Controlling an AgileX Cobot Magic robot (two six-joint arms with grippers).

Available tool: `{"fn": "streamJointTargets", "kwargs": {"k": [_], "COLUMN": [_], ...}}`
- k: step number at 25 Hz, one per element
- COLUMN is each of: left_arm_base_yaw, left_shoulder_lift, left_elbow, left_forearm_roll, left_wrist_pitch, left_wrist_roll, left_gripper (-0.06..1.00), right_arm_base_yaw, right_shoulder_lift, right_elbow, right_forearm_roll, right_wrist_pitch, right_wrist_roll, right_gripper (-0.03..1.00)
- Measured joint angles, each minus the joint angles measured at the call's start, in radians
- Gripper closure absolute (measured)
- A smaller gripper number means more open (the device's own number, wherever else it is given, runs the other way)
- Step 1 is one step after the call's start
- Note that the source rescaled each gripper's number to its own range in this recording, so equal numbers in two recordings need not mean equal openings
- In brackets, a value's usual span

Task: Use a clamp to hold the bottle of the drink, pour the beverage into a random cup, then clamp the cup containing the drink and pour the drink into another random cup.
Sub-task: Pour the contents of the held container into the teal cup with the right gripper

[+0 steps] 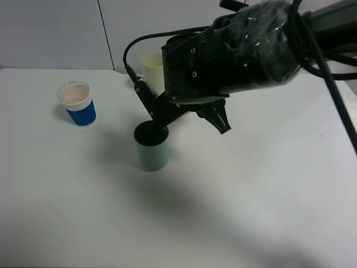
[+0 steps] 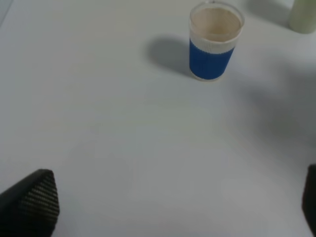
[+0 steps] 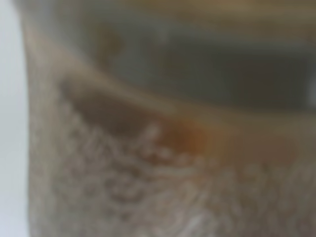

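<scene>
One blue-banded cup [image 1: 77, 104]; right end effector [image 1: 187, 118] grips bottle [image 3: 158, 148], left end effector [image 2: 173, 200] gapes.

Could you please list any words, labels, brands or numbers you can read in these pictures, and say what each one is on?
No text can be read anywhere.
The blue-banded cup has a plain band with no lettering.
The green cup is unmarked on the side that shows.
The right wrist view is too blurred to show any lettering.
</scene>
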Motion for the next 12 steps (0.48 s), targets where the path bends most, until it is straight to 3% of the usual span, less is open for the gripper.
{"fn": "streamJointTargets", "kwargs": {"k": [12], "left_arm_base_yaw": [0.000], "left_shoulder_lift": [0.000], "left_elbow": [0.000], "left_forearm_roll": [0.000], "left_wrist_pitch": [0.000], "left_wrist_roll": [0.000], "left_gripper": [-0.05], "right_arm_base_yaw": [0.009], "right_shoulder_lift": [0.054], "right_elbow": [-0.078], "right_forearm_roll": [0.001], "right_wrist_pitch": [0.009], "right_wrist_roll": [0.013], "right_gripper": [0.96]}}
